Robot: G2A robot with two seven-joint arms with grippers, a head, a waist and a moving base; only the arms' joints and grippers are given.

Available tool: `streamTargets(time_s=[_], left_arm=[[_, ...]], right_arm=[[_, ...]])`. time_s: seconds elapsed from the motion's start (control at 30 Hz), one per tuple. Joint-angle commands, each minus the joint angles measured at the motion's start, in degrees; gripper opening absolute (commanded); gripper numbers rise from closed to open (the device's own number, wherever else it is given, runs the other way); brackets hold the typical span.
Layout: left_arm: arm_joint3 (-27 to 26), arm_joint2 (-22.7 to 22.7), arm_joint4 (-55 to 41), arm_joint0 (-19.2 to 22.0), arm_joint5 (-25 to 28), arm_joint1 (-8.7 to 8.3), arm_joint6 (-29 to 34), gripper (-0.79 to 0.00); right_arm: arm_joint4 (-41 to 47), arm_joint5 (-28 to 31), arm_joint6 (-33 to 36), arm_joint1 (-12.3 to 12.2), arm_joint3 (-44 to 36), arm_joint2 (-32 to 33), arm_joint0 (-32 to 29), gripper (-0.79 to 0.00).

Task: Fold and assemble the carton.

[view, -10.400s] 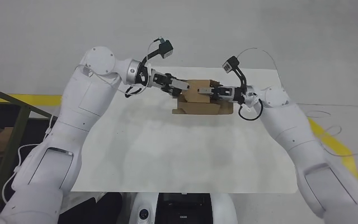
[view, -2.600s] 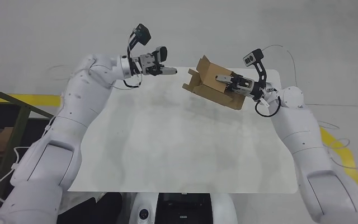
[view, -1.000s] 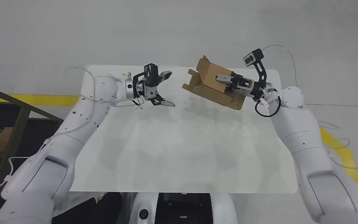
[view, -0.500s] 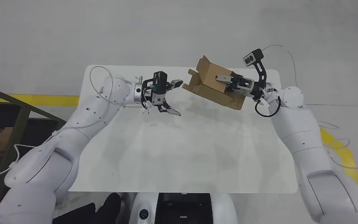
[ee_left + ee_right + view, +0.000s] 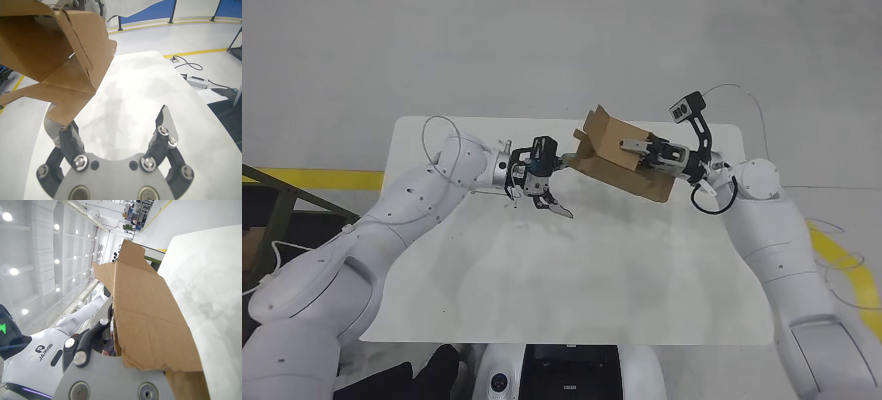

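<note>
My left gripper [image 5: 107, 113] is spread wide, and the corner of a notched flap [image 5: 66, 102] seems to rest on one finger [image 5: 70, 140]. My right gripper [image 5: 640, 148] pinches a wall of the carton [image 5: 617, 165], which hangs tilted in the air over the far part of the table [image 5: 542, 290]. I judge the step is to fold this flap inward. I should push it slowly along its crease while the right pinch holds firm, otherwise the carton may turn. The left wrist view shows the hollow inside and the flap. The top view shows the tilt. The right wrist view shows the outer wall with a ragged edge
</note>
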State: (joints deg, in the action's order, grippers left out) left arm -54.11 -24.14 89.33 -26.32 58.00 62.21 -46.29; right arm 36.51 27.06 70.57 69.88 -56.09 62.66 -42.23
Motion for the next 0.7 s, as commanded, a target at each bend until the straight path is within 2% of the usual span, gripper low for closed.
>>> streamTargets(time_s=[0.0,0.4,0.67], left_arm=[[-0.4,0.7,-0.6,0.4,0.0,-0.27,0.0,0.0],[-4.2,2.9,-3.1,2.2,-0.3,-2.67,-0.3,0.0],[-5.4,4.4,-4.2,3.2,-0.2,-3.22,-0.2,0.0]], right_arm=[[-0.2,-0.1,0.1,0.0,-0.2,-0.1,-0.1,-0.785],[-1.9,-0.4,0.4,0.2,-0.7,-0.8,0.1,-0.785],[-2.5,-0.4,1.2,0.5,-0.9,-1.6,0.4,-0.785]])
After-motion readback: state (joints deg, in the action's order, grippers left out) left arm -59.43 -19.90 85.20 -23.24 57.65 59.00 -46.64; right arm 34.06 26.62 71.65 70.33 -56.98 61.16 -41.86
